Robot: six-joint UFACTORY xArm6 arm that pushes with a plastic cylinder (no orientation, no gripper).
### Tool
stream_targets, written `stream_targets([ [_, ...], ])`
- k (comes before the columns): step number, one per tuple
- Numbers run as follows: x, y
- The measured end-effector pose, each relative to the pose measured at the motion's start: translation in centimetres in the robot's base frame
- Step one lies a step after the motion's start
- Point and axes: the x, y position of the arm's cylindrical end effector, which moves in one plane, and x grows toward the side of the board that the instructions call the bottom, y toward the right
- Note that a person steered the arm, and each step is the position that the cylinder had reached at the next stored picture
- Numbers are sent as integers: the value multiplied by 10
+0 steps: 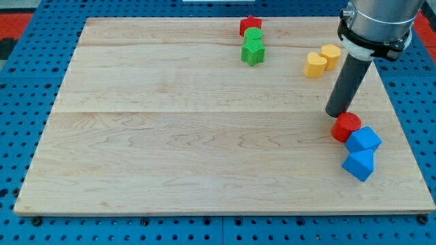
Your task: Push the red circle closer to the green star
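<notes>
A: Start at the view's bottom. What lies nearest?

B: The wooden board (204,156), pale planks, resting on a blue pegboard table (20,136) full of holes. Take the red circle (346,127) as the landmark. Just below it and to the view's right sit two blue blocks: one blue block (363,139) touches the circle, the other blue block (359,164) sits below the first and touches it.

A: And my tip?

B: My tip (336,113) stands just up and to the view's left of the red circle, touching it or very nearly; I cannot tell which. There is no claw here, only the dark rod, so nothing is open, closed or held.

A: Farther up?

B: Above the circle and slightly left, two yellow blocks: a yellow heart-like block (315,65) and a yellow block (331,55) touching it on the right. Well to the left of the circle and higher, near the board's top edge, three blocks stand in a column: the green star (253,52) lowest, a green block (253,37) above it, and a red star-like block (250,24) on top, each touching the next.

A: Any boxes, trays, writing?

B: No containers hold anything, and I can read no label. Red strips show at both top corners beyond the table.
</notes>
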Motion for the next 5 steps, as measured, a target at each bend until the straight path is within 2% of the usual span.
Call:
stream_targets([
  [2, 5, 62],
  [3, 37, 59],
  [5, 41, 22],
])
